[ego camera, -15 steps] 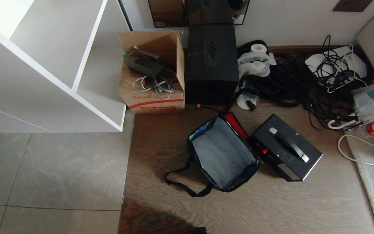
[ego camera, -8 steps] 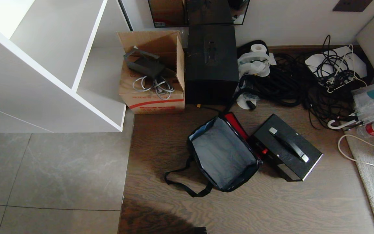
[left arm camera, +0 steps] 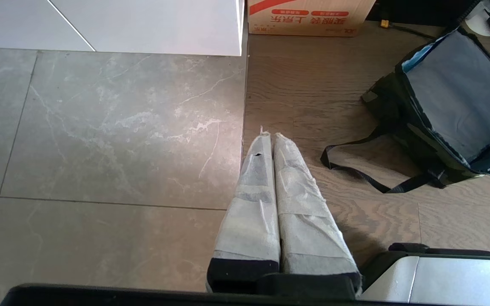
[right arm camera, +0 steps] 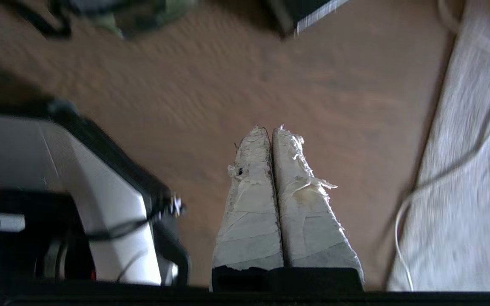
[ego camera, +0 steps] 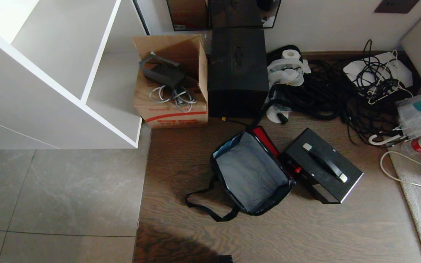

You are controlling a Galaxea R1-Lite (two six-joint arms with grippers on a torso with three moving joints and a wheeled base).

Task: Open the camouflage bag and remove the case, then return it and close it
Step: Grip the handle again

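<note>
Bag (ego camera: 251, 174) lies open on the wood floor (ego camera: 305, 233), grey lining showing, nothing inside, red panel at its far edge. Case (ego camera: 322, 166) sits on the floor touching the bag's right side, handle up. Across the head views of the last second bag and case lie the same; no arm shows there. Right hand (right arm camera: 272, 131) is closed and empty, high over bare floor near the rug (right arm camera: 474, 170), with only corners of bag and case at the edge of its blurred wrist view, so it reads as swinging while well apart from the case. Left hand (left arm camera: 269, 135) closed, empty, parked over the tile-wood seam, bag off to its side. Judged: removal done; return and closing are left. Right hand must open before taking the case handle.
</note>
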